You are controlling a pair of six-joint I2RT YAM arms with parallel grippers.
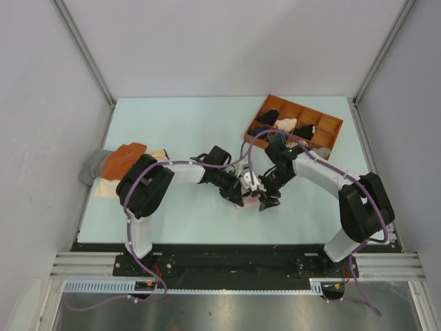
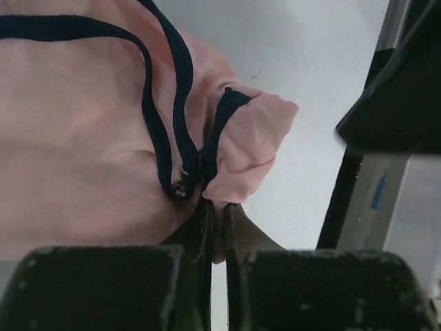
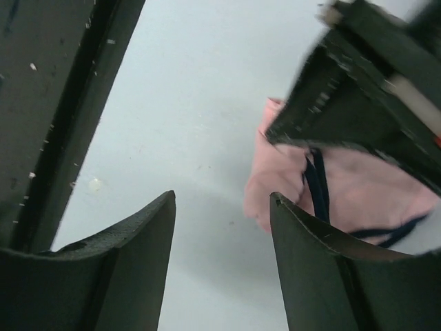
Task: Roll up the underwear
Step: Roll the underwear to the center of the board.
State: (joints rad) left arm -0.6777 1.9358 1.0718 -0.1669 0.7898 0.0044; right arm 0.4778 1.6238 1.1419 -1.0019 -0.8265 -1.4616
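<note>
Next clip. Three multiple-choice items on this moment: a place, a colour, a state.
1. Where is the underwear?
A. at the far left corner
B. on the table, between the left end effector and the right end effector
C. hanging off the near edge
2. What colour is its edging?
A. dark navy
B. red
C. white
3. How is the right end effector?
A. shut on the underwear
B. open and empty
C. shut on nothing
Answers: 1 B, the top view shows pink fabric between the two. 2 A, dark bands cross the pink. 3 B, its jaws stand apart with nothing between.
</note>
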